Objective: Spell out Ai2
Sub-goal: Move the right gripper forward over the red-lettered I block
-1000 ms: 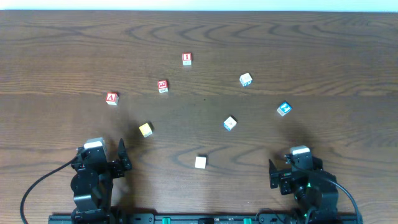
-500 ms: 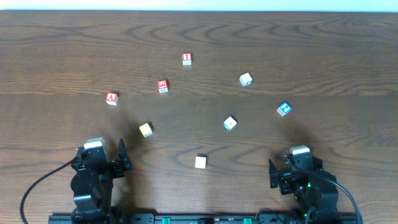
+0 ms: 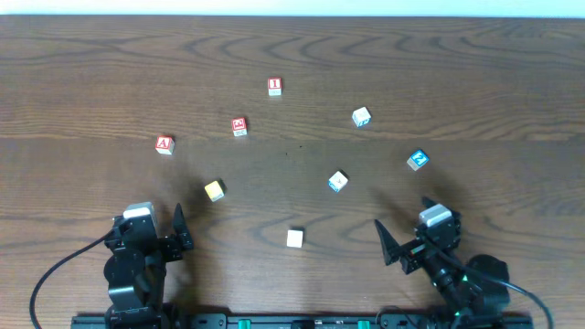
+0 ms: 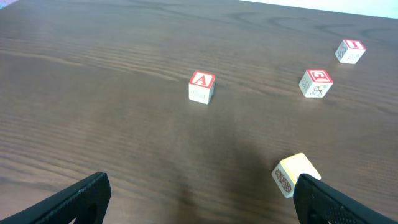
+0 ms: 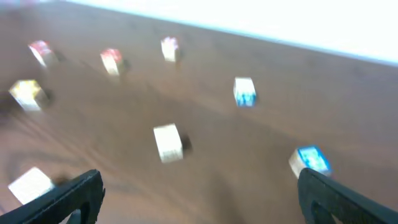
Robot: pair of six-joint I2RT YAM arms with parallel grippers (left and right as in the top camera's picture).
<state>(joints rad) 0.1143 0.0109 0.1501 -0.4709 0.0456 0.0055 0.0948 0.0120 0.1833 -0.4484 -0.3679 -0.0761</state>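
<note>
Dark wood-grain counter (image 3: 475, 64). Red-lettered A cube (image 3: 164, 143) at 9 o'clock from centre; blue 2 cube (image 3: 417, 160) at 3 o'clock. Both left hand (image 4: 200, 182) and right hand (image 5: 199, 177) spread wide, empty.

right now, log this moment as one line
left tool: open, empty | right tool: open, empty | A block: loose on table | blue 2 block: loose on table | word: not started

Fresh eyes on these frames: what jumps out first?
Loose blocks lie scattered over the dark wood table, none lined up. The red A block is far left and the blue block is on the right. At the near edge, the left gripper and right gripper are both open and empty, and the right wrist view is blurred.
</note>
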